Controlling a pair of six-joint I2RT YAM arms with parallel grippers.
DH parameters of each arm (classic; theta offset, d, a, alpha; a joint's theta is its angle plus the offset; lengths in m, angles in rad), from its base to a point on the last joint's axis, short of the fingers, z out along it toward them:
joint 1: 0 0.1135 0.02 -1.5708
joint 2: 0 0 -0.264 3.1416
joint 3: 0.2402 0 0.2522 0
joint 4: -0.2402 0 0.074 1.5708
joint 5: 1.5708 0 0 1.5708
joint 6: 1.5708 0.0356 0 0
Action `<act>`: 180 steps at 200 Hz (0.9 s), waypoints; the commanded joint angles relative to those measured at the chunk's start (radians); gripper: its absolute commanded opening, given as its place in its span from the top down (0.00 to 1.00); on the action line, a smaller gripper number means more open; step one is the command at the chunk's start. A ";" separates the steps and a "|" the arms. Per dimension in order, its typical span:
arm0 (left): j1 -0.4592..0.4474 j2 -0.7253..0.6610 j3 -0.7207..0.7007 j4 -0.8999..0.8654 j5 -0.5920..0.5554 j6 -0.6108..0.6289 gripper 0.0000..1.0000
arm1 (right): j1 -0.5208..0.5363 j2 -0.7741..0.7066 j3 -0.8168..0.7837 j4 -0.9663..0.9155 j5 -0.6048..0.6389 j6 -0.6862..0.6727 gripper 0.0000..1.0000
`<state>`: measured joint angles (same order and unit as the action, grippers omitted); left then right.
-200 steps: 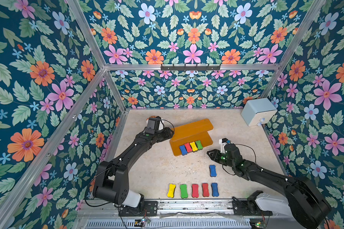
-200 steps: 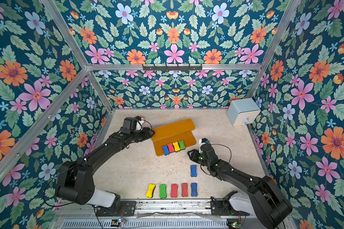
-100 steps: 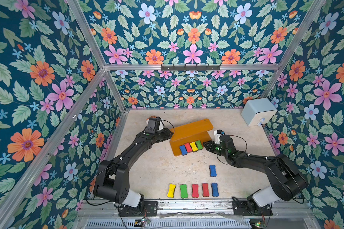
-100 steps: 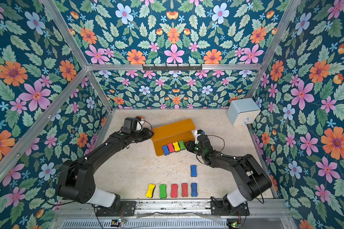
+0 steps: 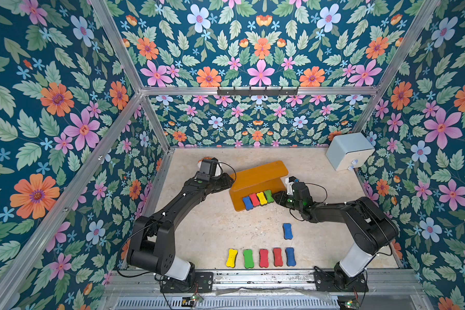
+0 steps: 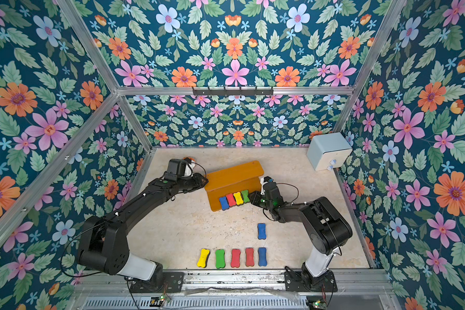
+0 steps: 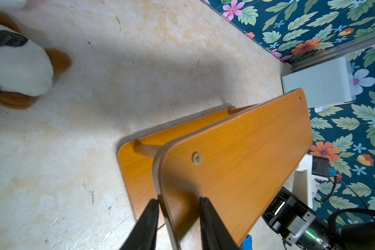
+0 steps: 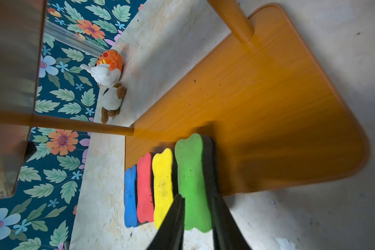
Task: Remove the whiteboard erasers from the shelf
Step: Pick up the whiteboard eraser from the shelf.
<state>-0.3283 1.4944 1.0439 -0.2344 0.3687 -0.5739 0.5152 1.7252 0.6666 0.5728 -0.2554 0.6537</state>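
Note:
The orange-brown shelf [image 5: 258,174] [image 6: 234,175] stands in the middle of the table. Blue, red, yellow and green whiteboard erasers [image 8: 147,186] lie side by side at the front edge of its lower board [image 8: 268,97]. My right gripper [image 5: 277,200] [image 8: 197,195] is part open around the green eraser [image 8: 191,168] [image 5: 268,196], one finger on each long side. My left gripper [image 5: 226,185] [image 7: 179,200] is shut on the left end of the shelf's upper board [image 7: 247,151], with one finger under the board and one on top.
A blue eraser [image 5: 287,230] lies alone on the table. Several more erasers [image 5: 261,257] lie in a row near the front edge. A pale blue box [image 5: 349,151] stands at the back right. Two plush toys [image 8: 108,71] [image 7: 15,62] lie behind my left arm.
My right arm has moved from the table's middle up to the shelf, and its jaws have narrowed around the green eraser. The left jaws have narrowed onto the upper board.

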 commanded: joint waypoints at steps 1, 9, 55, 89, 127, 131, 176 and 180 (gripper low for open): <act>0.000 0.001 0.001 -0.008 -0.003 0.011 0.64 | 0.000 0.014 0.008 0.042 0.008 -0.012 0.72; 0.001 0.001 0.001 -0.008 -0.004 0.010 0.64 | 0.000 0.017 0.007 0.047 0.007 -0.011 0.72; 0.001 0.003 0.001 -0.009 -0.002 0.011 0.64 | 0.000 0.034 0.009 0.068 0.001 -0.003 0.72; 0.001 0.003 0.001 -0.009 0.001 0.012 0.64 | 0.000 0.053 0.017 0.079 -0.008 0.003 0.73; 0.001 0.004 -0.004 -0.008 0.001 0.011 0.64 | 0.000 0.071 0.023 0.088 -0.015 0.008 0.73; 0.001 0.004 -0.003 -0.009 0.001 0.011 0.64 | 0.000 0.072 0.024 0.088 -0.015 0.009 0.73; 0.001 0.007 -0.004 -0.011 0.003 0.012 0.64 | 0.000 0.097 0.026 0.082 -0.028 0.008 0.76; 0.001 0.007 -0.003 -0.011 0.002 0.011 0.64 | 0.000 0.096 0.024 0.081 -0.028 0.009 0.76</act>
<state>-0.3283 1.4971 1.0420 -0.2291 0.3759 -0.5735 0.5148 1.8164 0.6926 0.6388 -0.2722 0.6621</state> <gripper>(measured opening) 0.363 0.250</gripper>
